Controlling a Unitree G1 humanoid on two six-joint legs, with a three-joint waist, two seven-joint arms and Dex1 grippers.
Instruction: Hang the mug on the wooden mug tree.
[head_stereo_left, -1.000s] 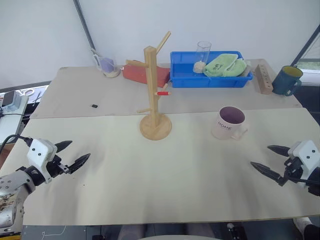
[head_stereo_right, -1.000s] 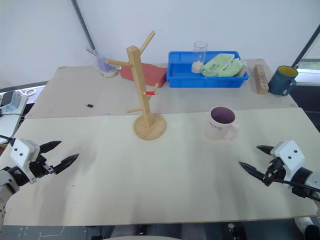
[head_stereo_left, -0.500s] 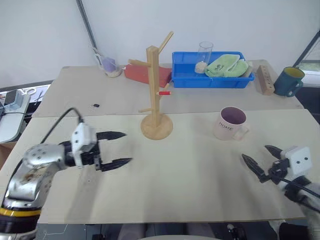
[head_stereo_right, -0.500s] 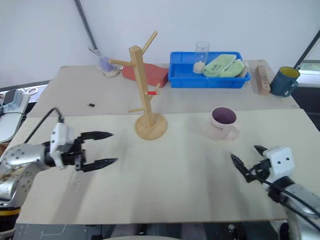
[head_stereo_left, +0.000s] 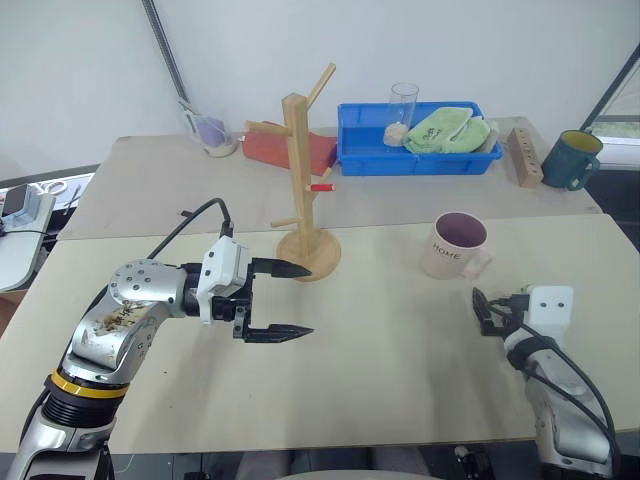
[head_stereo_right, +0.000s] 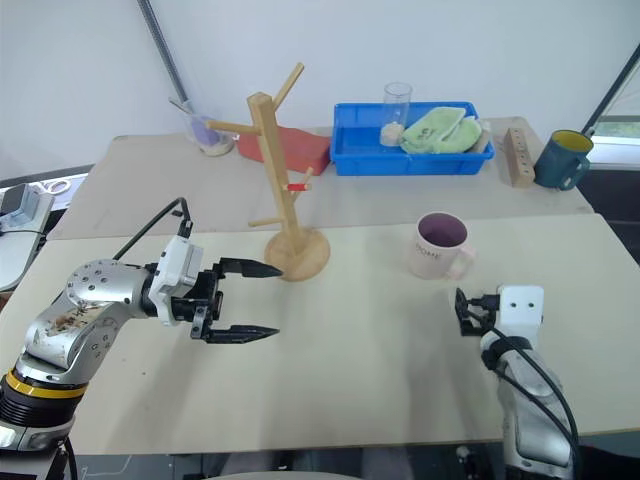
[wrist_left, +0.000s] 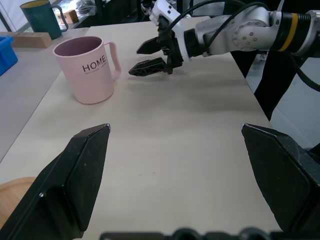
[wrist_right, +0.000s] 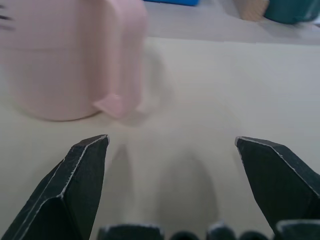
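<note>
The pale pink mug (head_stereo_left: 458, 245) with "HOME" on its side stands upright on the table, right of centre, its handle turned toward the near right. The wooden mug tree (head_stereo_left: 297, 170) stands on its round base mid-table, its pegs bare. My left gripper (head_stereo_left: 308, 300) is open and empty, pointing right, its far fingertip just in front of the tree's base. My right gripper (head_stereo_left: 483, 312) is open and empty, a short way on the near side of the mug and aimed at its handle (wrist_right: 120, 65). The left wrist view shows the mug (wrist_left: 90, 70) with the right gripper (wrist_left: 136, 61) beside it.
Along the back stand a blue tray (head_stereo_left: 365, 158) with a glass (head_stereo_left: 404, 105) and green cloth (head_stereo_left: 450, 130), a red block (head_stereo_left: 275, 145), a small cup (head_stereo_left: 214, 135), a wooden block with holes (head_stereo_left: 527, 158) and a dark blue mug (head_stereo_left: 568, 160).
My left gripper swung in from the table's left edge to just in front of the tree's base, now pointing right. My right gripper turned to point at the mug and moved nearer to it.
</note>
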